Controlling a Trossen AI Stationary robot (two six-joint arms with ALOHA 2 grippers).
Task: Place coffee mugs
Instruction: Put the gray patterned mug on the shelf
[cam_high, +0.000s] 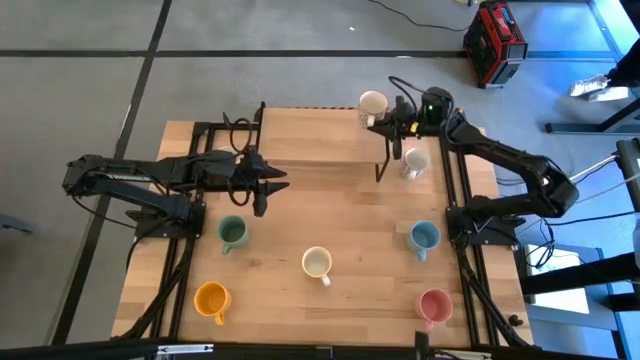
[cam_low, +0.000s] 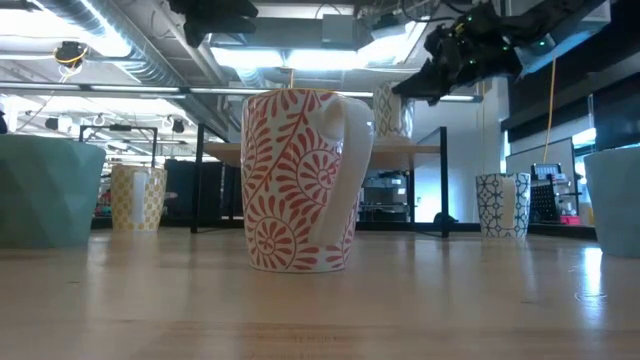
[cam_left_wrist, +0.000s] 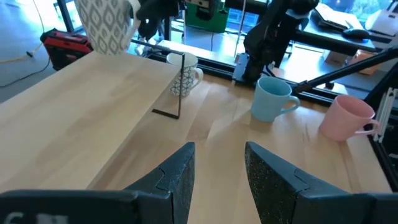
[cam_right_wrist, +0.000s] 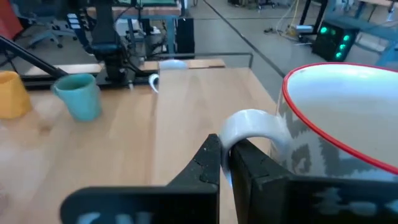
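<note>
Over the far right corner of the table (cam_high: 300, 130), the right gripper (cam_right_wrist: 227, 163) has its fingers pinched tight on the thin handle of a grey-patterned mug (cam_high: 373, 104), which hangs in the air above the raised shelf (cam_high: 320, 145) along the far edge. That narrow pinch is the weak point: the mug's weight sits off to one side of the handle, so it could swing or slip out if the arm moves sharply. A second patterned mug (cam_high: 415, 161) stands below near the right edge (just beside the shelf's thin leg), and a low or careless descent could knock it or catch the shelf edge.

The left gripper (cam_high: 268, 187) hovers near the table's middle, fingers spread and holding nothing. The green mug (cam_high: 233, 233), orange mug (cam_high: 212, 298), red-patterned white mug (cam_high: 317, 263), light blue mug (cam_high: 424, 238) and pink mug (cam_high: 434, 306) stand across the near half, well apart. Only seven mugs show from above; the low view also shows a yellow-patterned one (cam_low: 137, 197).
</note>
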